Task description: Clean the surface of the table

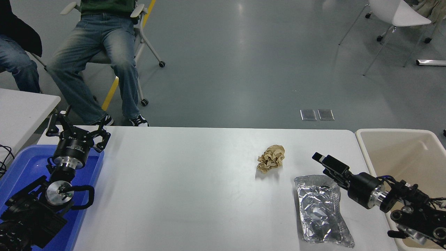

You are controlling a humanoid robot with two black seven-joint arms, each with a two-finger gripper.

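Head view: table fills the lower centre; hard, smooth, nothing to grasp, only litter. Foil pouch lower right, light, crinkly, slippery; take an edge. Paper wad centre, soft. Right gripper low beside foil, empty, opening unclear. Left gripper spread, empty, over blue tray. Beige bin right: looks empty.

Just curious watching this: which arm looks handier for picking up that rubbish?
Probably the right gripper: it hangs right beside the foil wrapper and crumpled brown paper. The left gripper sits far off, over the blue tray.
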